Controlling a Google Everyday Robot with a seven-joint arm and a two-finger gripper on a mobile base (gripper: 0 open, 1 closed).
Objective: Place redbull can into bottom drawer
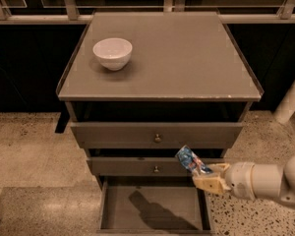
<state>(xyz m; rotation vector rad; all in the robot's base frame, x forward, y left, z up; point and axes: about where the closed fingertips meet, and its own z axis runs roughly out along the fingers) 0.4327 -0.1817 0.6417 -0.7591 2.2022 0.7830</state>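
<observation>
The redbull can [189,159], blue and silver, is held tilted in my gripper [204,177], which is shut on its lower end. The gripper comes in from the right on a white arm and hangs in front of the middle drawer's right end, just above the right rear corner of the bottom drawer [123,210]. The bottom drawer is pulled out, its flat grey floor bare except for the arm's shadow.
A white bowl [112,52] stands at the left of the cabinet top [187,58]. Two upper drawers with round knobs [157,138] are shut. A white post [291,102] stands at the right. Speckled floor surrounds the cabinet.
</observation>
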